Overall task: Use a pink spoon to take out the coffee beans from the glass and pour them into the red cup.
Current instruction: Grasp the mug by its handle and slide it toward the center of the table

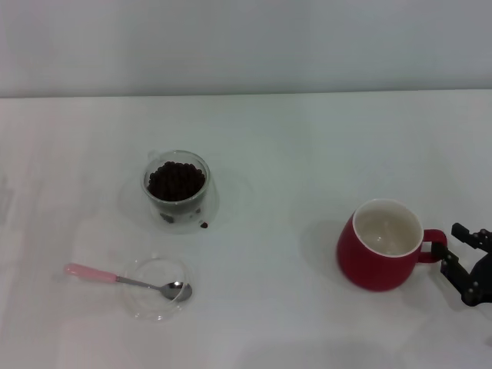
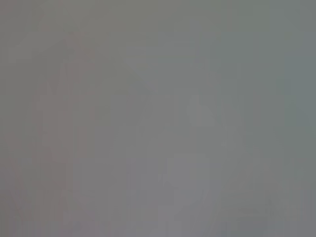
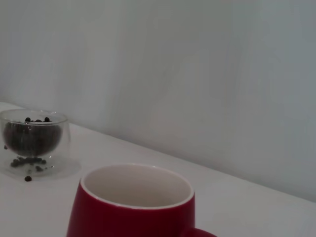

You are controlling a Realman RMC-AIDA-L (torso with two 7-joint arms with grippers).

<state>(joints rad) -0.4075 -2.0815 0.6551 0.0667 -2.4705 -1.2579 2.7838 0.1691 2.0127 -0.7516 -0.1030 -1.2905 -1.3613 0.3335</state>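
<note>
The glass (image 1: pixel 176 187) stands left of the table's centre, filled with coffee beans (image 1: pixel 176 180); one loose bean (image 1: pixel 204 224) lies just beside it. Near the front left, the pink spoon (image 1: pixel 123 279) lies with its metal bowl resting over a shallow clear dish (image 1: pixel 146 306). On the right stands the red cup (image 1: pixel 377 257), cream inside and holding nothing, its handle pointing right. My right gripper (image 1: pixel 455 250) is closing right at that handle. The right wrist view shows the red cup (image 3: pixel 129 212) close up and the glass (image 3: pixel 33 140) farther off. The left gripper is out of view.
The white table (image 1: pixel 292 146) runs back to a pale wall. The left wrist view shows only flat grey.
</note>
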